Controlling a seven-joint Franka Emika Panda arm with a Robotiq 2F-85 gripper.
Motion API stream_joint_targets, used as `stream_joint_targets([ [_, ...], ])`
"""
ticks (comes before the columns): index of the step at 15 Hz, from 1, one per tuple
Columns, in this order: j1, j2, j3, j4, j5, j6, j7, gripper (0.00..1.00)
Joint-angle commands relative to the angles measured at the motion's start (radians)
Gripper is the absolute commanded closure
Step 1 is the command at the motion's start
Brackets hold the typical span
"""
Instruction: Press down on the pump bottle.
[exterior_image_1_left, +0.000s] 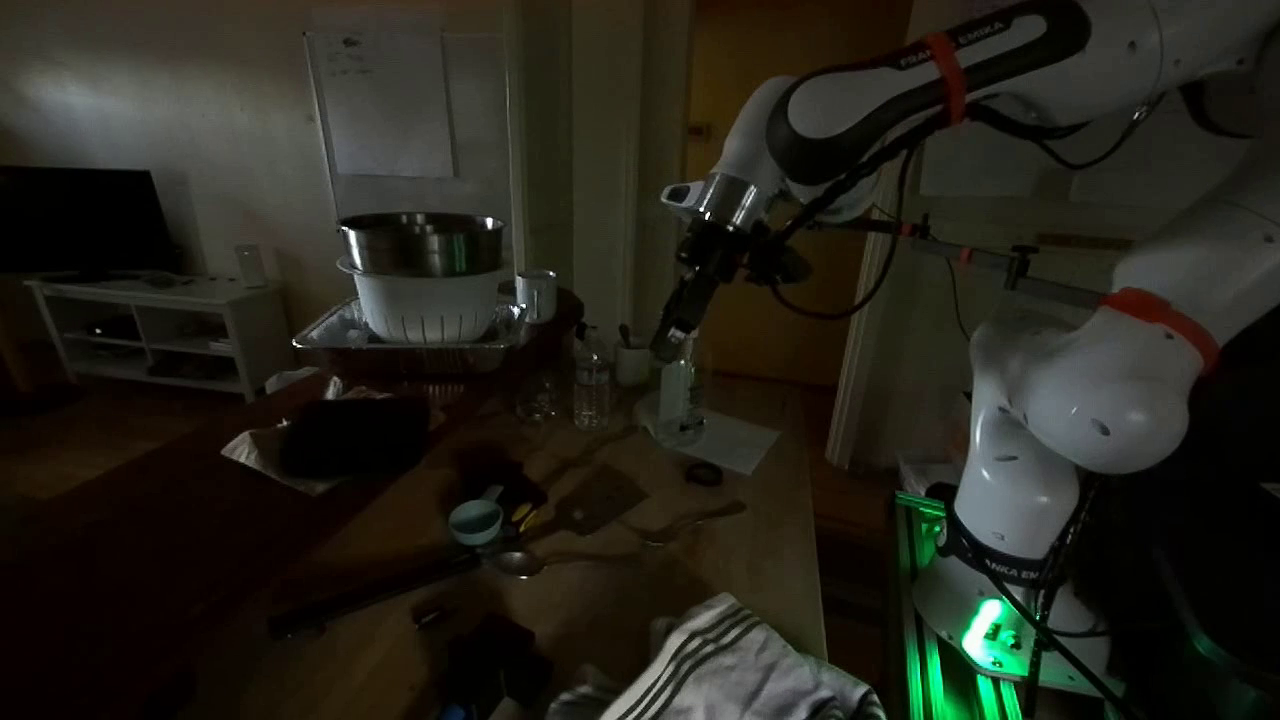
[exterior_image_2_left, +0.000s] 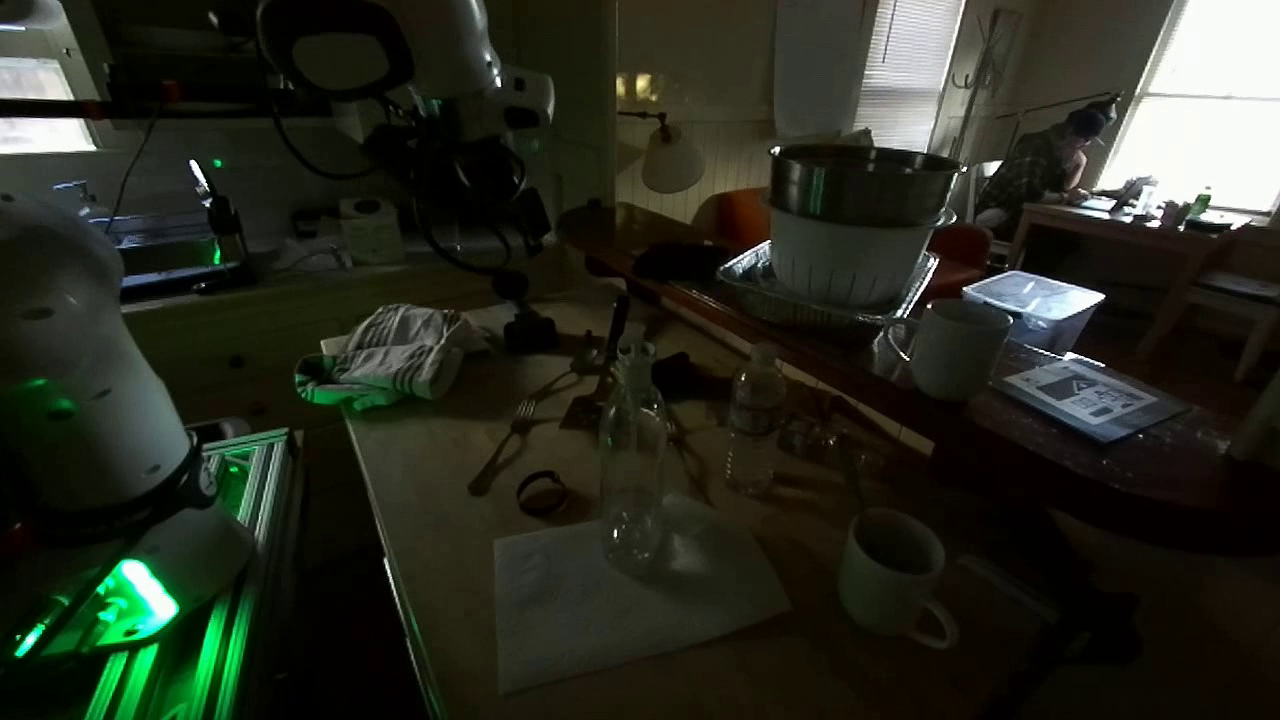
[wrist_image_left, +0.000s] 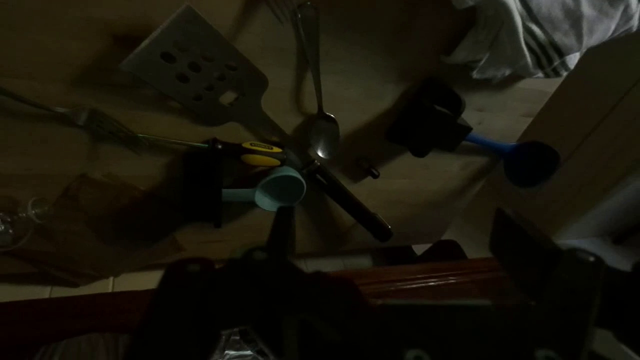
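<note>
No pump head is plain in any view. A slim clear bottle (exterior_image_1_left: 592, 392) stands on the table with a dark narrow shape at its top in an exterior view. It also shows in an exterior view (exterior_image_2_left: 756, 435), where no pump is clear. A taller clear bottle (exterior_image_2_left: 632, 470) stands upright on white paper (exterior_image_2_left: 560, 620). My gripper (exterior_image_1_left: 672, 338) overlaps its top in that exterior view, but hangs high and well apart from both bottles in an exterior view (exterior_image_2_left: 540, 222). In the wrist view, the gripper's fingers (wrist_image_left: 395, 217) are wide apart with nothing between them.
Below the gripper lie a spatula (wrist_image_left: 210, 75), a screwdriver (wrist_image_left: 260, 152), a teal scoop (wrist_image_left: 281, 189) and a blue spoon (wrist_image_left: 530, 162). A metal pot (exterior_image_1_left: 425, 240) sits on a white colander (exterior_image_1_left: 430, 305). A mug (exterior_image_2_left: 890, 570) and a striped towel (exterior_image_2_left: 400, 350) lie around.
</note>
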Motion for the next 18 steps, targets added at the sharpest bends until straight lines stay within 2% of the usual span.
stream_joint_targets([
  [1, 0.009, -0.014, -0.008, -0.007, -0.007, -0.001, 0.008, 0.0],
  [4, 0.015, -0.017, -0.007, -0.012, -0.005, -0.001, 0.008, 0.0],
  [5, -0.035, -0.037, 0.007, -0.013, -0.077, -0.065, 0.036, 0.0],
  [10, -0.12, -0.152, -0.099, 0.009, -0.239, -0.451, -0.067, 0.0],
  [12, -0.198, -0.202, -0.103, 0.036, -0.317, -0.534, -0.062, 0.0],
  [14, -0.269, -0.232, -0.098, 0.063, -0.375, -0.476, -0.015, 0.0],
  [18, -0.344, -0.227, -0.108, 0.139, -0.484, -0.371, 0.014, 0.0],
])
